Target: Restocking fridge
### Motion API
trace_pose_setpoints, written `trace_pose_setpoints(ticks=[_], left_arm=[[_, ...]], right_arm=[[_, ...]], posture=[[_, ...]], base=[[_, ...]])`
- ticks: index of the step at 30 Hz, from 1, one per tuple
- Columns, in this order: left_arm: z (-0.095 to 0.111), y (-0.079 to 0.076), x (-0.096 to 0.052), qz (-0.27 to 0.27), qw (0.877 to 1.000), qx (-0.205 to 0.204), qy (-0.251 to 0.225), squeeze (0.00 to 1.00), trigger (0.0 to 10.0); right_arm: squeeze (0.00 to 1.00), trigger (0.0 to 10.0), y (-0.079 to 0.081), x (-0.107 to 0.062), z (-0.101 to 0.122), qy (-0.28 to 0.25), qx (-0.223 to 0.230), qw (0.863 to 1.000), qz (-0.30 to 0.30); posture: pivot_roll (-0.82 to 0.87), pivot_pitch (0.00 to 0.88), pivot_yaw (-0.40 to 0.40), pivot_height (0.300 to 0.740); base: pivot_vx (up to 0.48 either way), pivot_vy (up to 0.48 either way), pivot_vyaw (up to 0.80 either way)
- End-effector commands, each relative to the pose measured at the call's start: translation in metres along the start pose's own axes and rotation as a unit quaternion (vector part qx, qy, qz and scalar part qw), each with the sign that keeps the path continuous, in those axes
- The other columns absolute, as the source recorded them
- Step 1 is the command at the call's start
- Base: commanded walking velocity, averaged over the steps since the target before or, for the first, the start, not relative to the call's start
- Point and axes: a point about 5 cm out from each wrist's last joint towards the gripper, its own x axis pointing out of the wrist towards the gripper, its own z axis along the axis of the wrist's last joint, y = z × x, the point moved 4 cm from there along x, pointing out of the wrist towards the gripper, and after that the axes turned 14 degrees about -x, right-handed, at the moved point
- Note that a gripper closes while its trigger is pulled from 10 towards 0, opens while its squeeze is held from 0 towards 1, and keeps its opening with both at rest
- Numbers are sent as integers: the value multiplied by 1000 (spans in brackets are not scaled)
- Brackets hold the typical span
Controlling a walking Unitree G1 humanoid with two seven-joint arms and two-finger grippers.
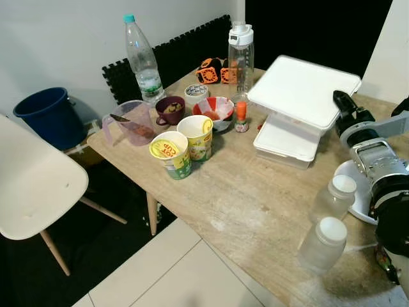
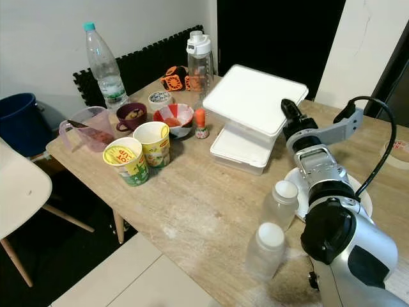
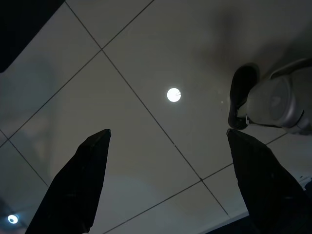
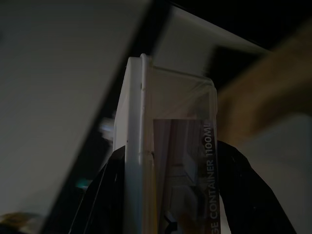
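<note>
Two frosted bottles (image 1: 326,230) upright, right pincer (image 2: 289,110) gripping lifted, level container (image 2: 255,99)

My right arm (image 2: 332,192) reaches forward, wrist bent, right gripper (image 4: 168,195) clamped on the container (image 2: 252,102) edge, a finger on each side. My left gripper (image 3: 168,180) hangs pointing down, fingers (image 3: 80,180) spread wide.

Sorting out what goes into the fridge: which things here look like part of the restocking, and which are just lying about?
Part of the job:
- white container, lifted, gripped by the right gripper
- second white container beneath it
- two frosted bottles

Likely lying about:
- two noodle cups
- red-white bowl
- purple mug
- measuring jug
- water bottle
- blue bin
</note>
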Motion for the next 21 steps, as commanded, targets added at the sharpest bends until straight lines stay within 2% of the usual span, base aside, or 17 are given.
trace_pose_setpoints(ticks=[1, 5, 10, 12, 13, 14, 16, 17, 18, 19, 20, 21], left_arm=[[-8, 0, -1, 5, 1000, -7, 12, 0, 10000], [5, -3, 3, 9, 999, -36, -11, 0, 10000], [14, 0, 3, 18, 997, -62, -30, 0, 10000], [28, 17, 0, 38, 990, -118, -66, 0, 10000], [38, 28, -3, 50, 983, -152, -92, 0, 10000], [38, 28, -3, 50, 983, -152, -92, 0, 10000], [53, 42, -8, 63, 968, -202, -133, 0, 10000], [53, 42, -8, 63, 968, -202, -133, 0, 10000], [63, 51, -12, 66, 956, -239, -160, 0, 10000], [84, 66, -20, 62, 927, -302, -215, 0, 10000], [84, 66, -20, 62, 927, -302, -215, 0, 10000], [93, 75, -25, 63, 914, -320, -242, 0, 10000]], right_arm=[[0, 0, 19, 7, 22, -47, 5, 998, 52], [0, 0, 42, 8, 41, -89, 2, 986, 140], [0, 0, 53, 8, 43, -92, -12, 979, 184], [0, 0, 67, 5, 42, -88, -20, 967, 239], [0, 0, 73, 4, 36, -73, -27, 963, 259], [0, 0, 73, 4, 36, -73, -27, 963, 259], [0, 0, 79, 2, 23, -46, -42, 956, 286], [0, 0, 79, 2, 23, -46, -42, 956, 286], [0, 0, 83, 0, 17, -34, -45, 951, 303], [0, 0, 90, -4, 5, -18, -40, 943, 330], [0, 0, 90, -4, 5, -18, -40, 943, 330], [0, 0, 94, -7, -1, -10, -36, 939, 342]], posture=[[53, 8, 100, 740], [42, 0, 90, 740], [33, 0, 84, 740], [28, 0, 79, 740], [27, 0, 71, 740], [27, 0, 71, 740], [30, 0, 61, 740], [30, 0, 61, 740], [31, 0, 57, 740], [31, 0, 52, 740], [31, 0, 52, 740], [31, 0, 50, 740]], base=[[0, 0, 0], [0, 0, 0], [0, 0, 0], [0, 0, 0], [0, 0, 0], [0, 0, 0], [0, 0, 0], [0, 0, 0], [0, 0, 0], [0, 0, 0], [0, 0, 0], [0, 0, 0]])
